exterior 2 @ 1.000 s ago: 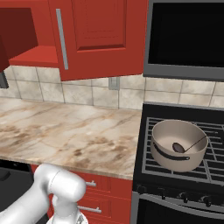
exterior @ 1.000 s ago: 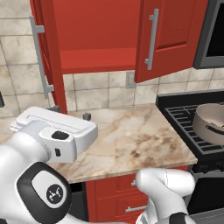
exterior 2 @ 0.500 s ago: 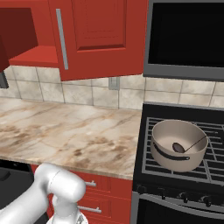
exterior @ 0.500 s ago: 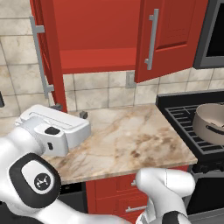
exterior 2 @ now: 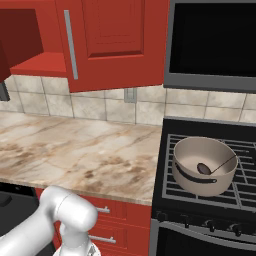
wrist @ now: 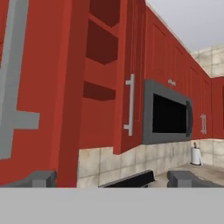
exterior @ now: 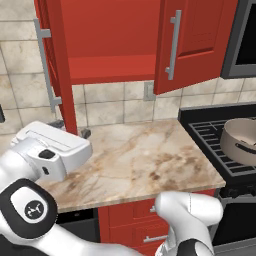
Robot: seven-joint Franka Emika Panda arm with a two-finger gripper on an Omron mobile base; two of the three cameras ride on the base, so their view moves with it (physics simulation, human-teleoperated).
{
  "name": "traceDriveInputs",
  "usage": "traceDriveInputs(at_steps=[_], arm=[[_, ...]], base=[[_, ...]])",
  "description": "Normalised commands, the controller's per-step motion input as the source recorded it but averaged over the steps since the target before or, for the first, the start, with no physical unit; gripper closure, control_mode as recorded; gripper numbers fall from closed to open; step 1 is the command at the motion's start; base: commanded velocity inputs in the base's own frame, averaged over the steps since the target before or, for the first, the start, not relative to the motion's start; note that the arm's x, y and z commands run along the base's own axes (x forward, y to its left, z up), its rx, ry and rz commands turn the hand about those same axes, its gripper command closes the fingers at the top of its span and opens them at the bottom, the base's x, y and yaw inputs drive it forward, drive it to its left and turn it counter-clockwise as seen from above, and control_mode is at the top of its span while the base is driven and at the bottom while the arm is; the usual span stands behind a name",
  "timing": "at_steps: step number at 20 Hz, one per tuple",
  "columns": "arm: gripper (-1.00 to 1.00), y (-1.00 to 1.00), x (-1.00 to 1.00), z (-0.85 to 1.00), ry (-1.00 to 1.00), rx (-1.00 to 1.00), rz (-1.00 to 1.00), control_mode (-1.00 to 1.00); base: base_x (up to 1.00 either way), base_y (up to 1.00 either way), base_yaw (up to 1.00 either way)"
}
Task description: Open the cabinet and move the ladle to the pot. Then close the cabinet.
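The ladle [exterior 2: 210, 168] lies in the pot [exterior 2: 204, 166], the cabinet [exterior: 115, 45] door hangs open, and the tool [wrist: 109, 178] is spread, empty.

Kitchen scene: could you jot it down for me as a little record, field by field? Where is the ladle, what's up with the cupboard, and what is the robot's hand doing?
cabinet: left door swung open, right door shut
shelf inside: bare where visible
pot: on the stove grate, right of the counter
ladle: lying in the pot, handle leaning on the rim
hand: open, holding nothing, close to the open door
left to do: close the cabinet
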Motion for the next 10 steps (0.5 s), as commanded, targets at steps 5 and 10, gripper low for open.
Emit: traceDriveInputs(at_steps=[5,10], arm=[[-1.0,0.32,0.0,0.0,-0.04,-0.01,-0.01,-1.0],[-1.0,0.09,0.05,0.0,-0.01,0.0,-0.03,-1.0]], base=[[0.0,0.0,0.0],[0.0,0.0,0.0]])
